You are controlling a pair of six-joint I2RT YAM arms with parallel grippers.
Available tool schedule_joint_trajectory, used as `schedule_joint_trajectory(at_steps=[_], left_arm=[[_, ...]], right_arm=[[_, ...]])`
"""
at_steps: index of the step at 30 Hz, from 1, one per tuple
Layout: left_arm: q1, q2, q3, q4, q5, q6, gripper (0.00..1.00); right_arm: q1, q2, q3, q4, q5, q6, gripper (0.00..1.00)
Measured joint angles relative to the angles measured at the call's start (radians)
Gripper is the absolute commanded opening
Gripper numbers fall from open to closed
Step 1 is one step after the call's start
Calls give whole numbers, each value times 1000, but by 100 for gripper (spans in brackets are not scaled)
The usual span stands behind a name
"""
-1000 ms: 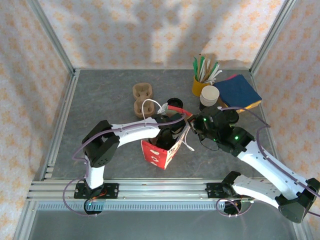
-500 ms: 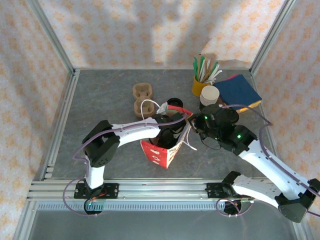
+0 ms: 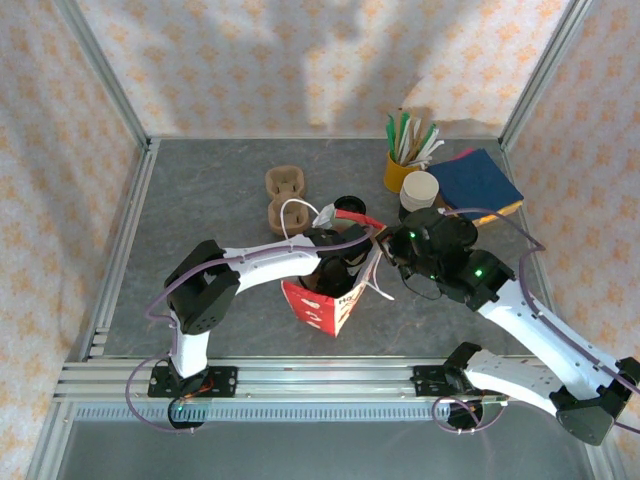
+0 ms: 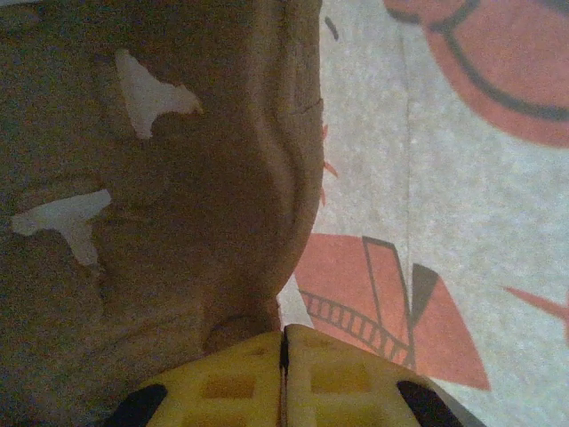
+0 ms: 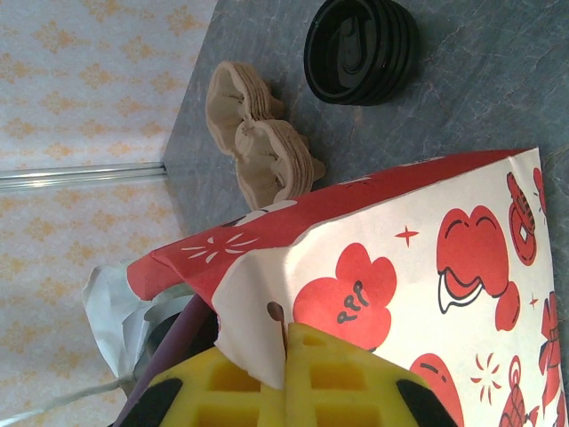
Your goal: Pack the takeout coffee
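A red-and-white printed paper bag (image 3: pixel 328 303) stands open mid-table. My left arm reaches down into it. Inside, my left gripper (image 4: pixel 284 336) is shut, its yellow fingertips pinching the edge of a brown pulp cup carrier (image 4: pixel 160 222) that lies against the bag's inner wall (image 4: pixel 462 205). From the right, my right gripper (image 3: pixel 380 250) (image 5: pixel 286 334) is shut on the bag's top rim (image 5: pixel 258 302). A stack of black cup lids sits on the table just behind the bag.
A stack of pulp carriers (image 3: pixel 283 195) (image 5: pixel 258 133) lies behind the bag to the left. At back right stand a yellow cup of stir sticks (image 3: pixel 400 170), stacked white cups (image 3: pixel 420 190) and blue napkins (image 3: pixel 476 183). Metal frame posts and patterned walls close the table in.
My right gripper has barely moved, keeping hold of the bag's rim. The left arm stays inside the bag, hardly moved.
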Motion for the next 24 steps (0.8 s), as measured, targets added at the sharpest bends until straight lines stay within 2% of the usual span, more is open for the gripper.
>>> schedule_joint_trajectory(at_steps=[24], left_arm=[[7,-148,64,-55,-127,-89,12]], right_arm=[[0,-2,0,47,28,-72,0]])
